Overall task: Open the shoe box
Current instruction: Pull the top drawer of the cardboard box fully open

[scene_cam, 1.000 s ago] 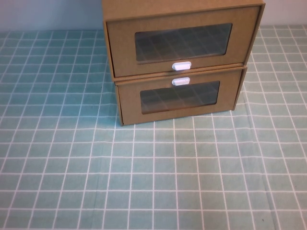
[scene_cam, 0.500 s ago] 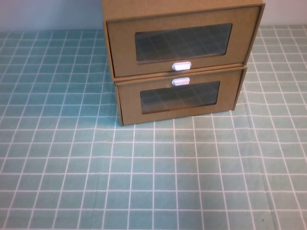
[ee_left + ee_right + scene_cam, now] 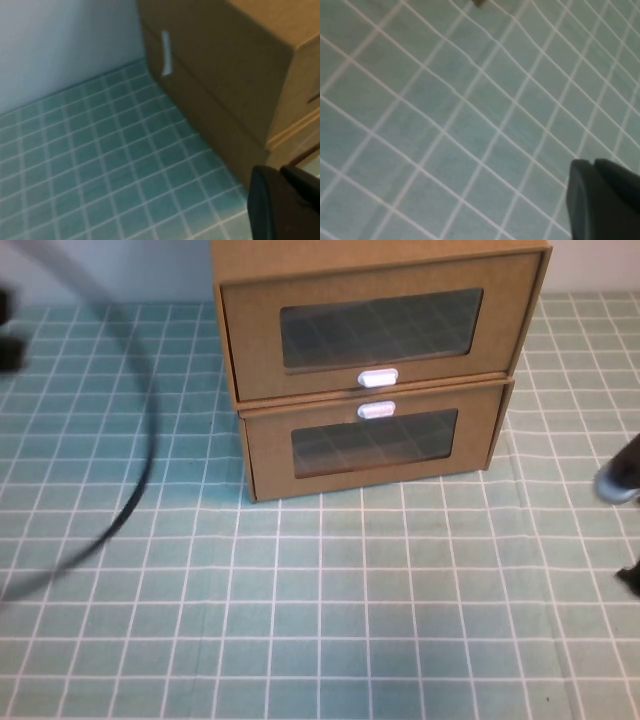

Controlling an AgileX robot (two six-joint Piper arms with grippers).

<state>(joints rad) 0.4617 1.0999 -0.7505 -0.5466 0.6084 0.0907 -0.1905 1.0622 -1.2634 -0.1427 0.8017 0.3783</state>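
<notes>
Two brown cardboard shoe boxes are stacked at the table's far middle: the upper box (image 3: 380, 330) and the lower box (image 3: 375, 445). Each has a clear window and a white handle, the upper handle (image 3: 378, 378) just above the lower handle (image 3: 376, 410). Both fronts are closed. My left gripper (image 3: 282, 172) is shut and empty, off the boxes' left side (image 3: 225, 65). My left arm (image 3: 6, 335) shows blurred at the far left edge. My right gripper (image 3: 594, 162) is shut over bare cloth, and my right arm (image 3: 622, 478) is at the right edge.
A teal checked cloth (image 3: 320, 600) covers the table. A black cable (image 3: 140, 470) from the left arm curves across the left side. A white strip (image 3: 165, 52) sits on the boxes' side. A pale wall (image 3: 60, 40) stands behind.
Both arms have come into the high view, the left with its cable at the left edge and the right at the right edge. The boxes have not moved.
</notes>
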